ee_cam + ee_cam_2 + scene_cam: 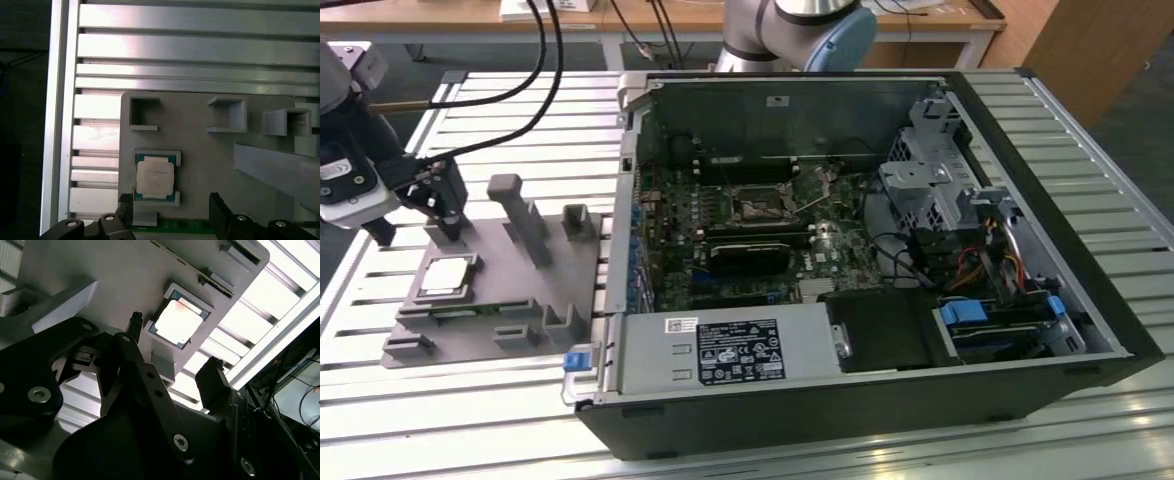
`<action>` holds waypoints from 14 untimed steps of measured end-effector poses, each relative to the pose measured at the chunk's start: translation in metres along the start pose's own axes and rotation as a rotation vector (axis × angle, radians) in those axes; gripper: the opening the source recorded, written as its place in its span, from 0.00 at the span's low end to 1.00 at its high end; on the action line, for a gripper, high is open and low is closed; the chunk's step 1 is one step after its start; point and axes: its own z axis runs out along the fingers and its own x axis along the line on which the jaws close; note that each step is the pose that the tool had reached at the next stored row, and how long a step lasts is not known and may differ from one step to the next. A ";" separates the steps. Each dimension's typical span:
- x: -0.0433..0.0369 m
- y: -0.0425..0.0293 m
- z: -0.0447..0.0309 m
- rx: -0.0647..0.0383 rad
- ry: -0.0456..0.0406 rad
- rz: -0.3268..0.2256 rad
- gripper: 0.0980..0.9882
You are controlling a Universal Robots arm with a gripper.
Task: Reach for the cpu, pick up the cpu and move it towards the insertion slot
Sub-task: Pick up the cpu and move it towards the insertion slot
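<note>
Gripper (414, 222) is wide open and holds nothing, its black fingers (218, 207) hovering over the matte grey plastic tray (494, 290). The cpu (444, 277) is a flat square with a silvery-white lid and dark rim, lying untouched in a raised-lip recess near the tray's edge on the exterior view's left. Tray sits on a ribbed aluminium slat table (454, 400) with wood desks (694, 15) behind; the tray's upright posts (520, 215) stand between the cpu and the open black PC case (854, 420), and the insertion slot (757, 207), black with a silvery frame, is mid-motherboard (720, 250).
</note>
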 end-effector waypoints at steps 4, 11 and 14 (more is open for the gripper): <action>0.0002 -0.0022 0.0068 -0.001 0.0001 0.000 0.68; 0.0027 -0.0069 0.0190 -0.004 -0.0001 0.000 0.68; 0.0046 -0.0091 0.0226 -0.004 -0.0002 0.000 0.68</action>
